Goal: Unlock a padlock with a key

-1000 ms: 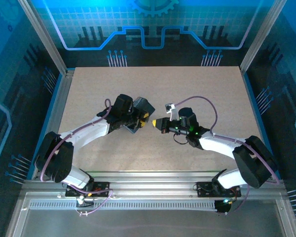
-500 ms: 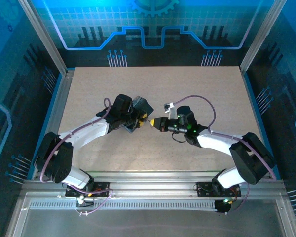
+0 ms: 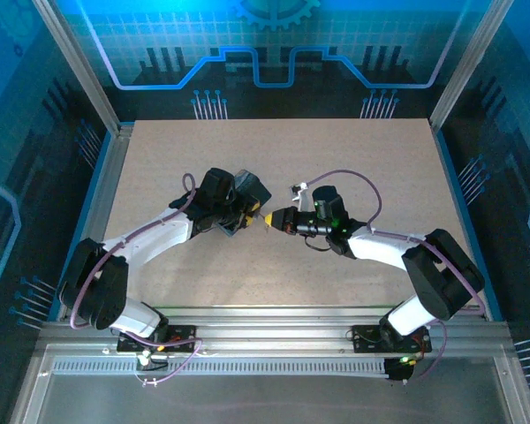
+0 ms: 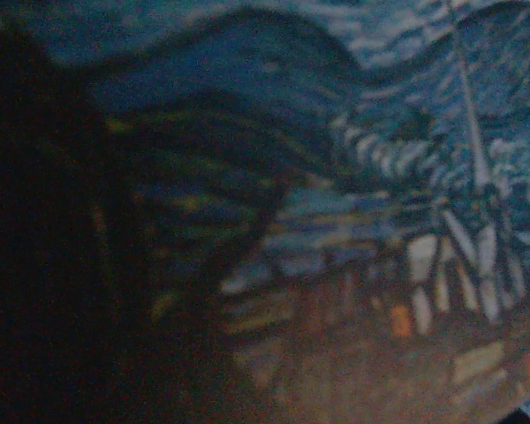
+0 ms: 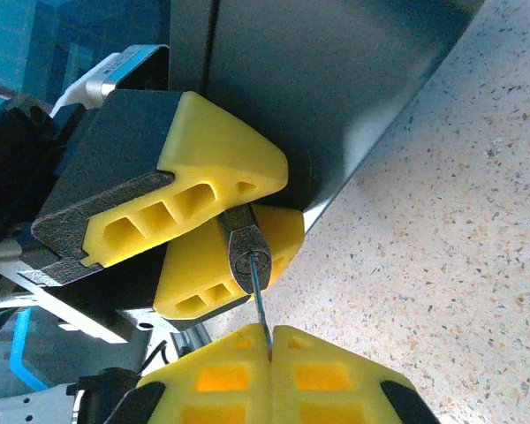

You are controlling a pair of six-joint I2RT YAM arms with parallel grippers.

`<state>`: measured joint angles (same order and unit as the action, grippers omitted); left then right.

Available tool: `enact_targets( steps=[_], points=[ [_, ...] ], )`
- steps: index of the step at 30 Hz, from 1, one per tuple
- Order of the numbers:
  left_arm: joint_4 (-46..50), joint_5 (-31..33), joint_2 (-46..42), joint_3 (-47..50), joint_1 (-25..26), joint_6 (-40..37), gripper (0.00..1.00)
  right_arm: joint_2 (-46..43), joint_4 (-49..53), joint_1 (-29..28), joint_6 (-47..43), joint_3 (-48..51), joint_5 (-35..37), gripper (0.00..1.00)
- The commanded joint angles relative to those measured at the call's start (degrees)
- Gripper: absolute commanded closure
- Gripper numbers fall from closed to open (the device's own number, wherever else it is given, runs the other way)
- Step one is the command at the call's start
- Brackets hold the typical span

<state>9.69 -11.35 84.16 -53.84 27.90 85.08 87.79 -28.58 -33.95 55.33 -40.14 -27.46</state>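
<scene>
**Key insertion, read left to right.** Left of centre in the overhead view, the left gripper (image 3: 253,210) reaches in beside the dark blue, swirl-painted rectangular box (image 3: 253,187). In the right wrist view its yellow fingers (image 5: 214,168) are partly closed and clamped on the small grey metal padlock (image 5: 246,256). The padlock sits at mid-frame, just in front of the box's dark wall, with its keyway facing the bottom edge. Below it, the thin dark-grey metal key (image 5: 261,311) runs from the keyway down to the right gripper (image 5: 271,334), whose yellow jaws are fully closed on its rear end. The blade tip appears to be only just entered. The speckled beige table (image 5: 459,230) fills the right of the frame. To do this step well, the blade should probably be kept on the keyway's axis, pushed fully home with light force, and only then turned, with the padlock braced against the twist.
</scene>
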Motion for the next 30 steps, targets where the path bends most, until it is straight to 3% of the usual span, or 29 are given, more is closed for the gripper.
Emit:
enact_targets(
  steps=[1,14,30],
  points=[
    [1.4,-5.3,-1.7,-3.3,1.2,-4.8,1.00,-0.5,-6.2,-0.1,0.9,-3.1,-2.3,1.00],
    [7.3,-5.0,-1.5,-5.3,-1.0,-9.1,1.00,0.5,7.8,-0.1,-3.7,-6.6,-3.0,1.00],
    [8.8,-4.5,-1.6,-5.5,-1.7,-8.6,1.00,0.5,11.5,-1.1,-6.4,-7.8,-1.7,1.00]
  ],
)
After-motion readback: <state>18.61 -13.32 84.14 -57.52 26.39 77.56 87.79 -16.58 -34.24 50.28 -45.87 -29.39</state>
